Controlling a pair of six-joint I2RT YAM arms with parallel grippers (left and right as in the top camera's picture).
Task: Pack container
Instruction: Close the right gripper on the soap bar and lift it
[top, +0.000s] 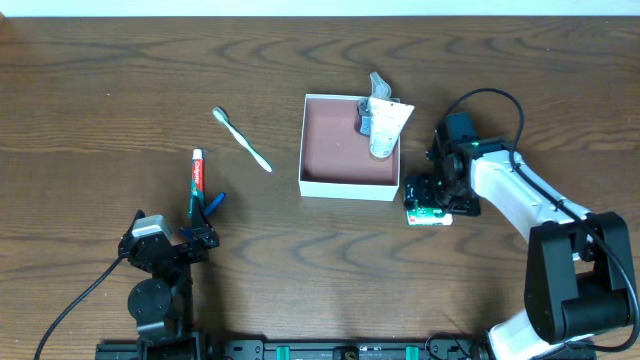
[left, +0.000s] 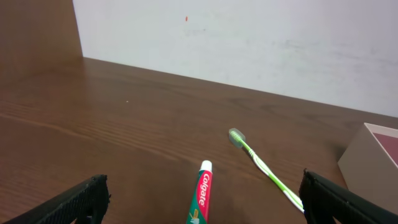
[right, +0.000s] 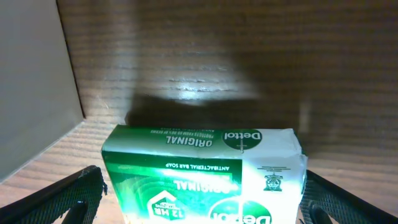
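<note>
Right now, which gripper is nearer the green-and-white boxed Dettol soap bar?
Right. The right gripper straddles the soap beside the white square container; the left gripper is far across the table, by the red-and-green toothpaste tube.

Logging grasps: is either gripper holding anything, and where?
Left gripper holds nothing. Right gripper straddles the soap bar at its short ends; firm hold cannot be told.
</note>
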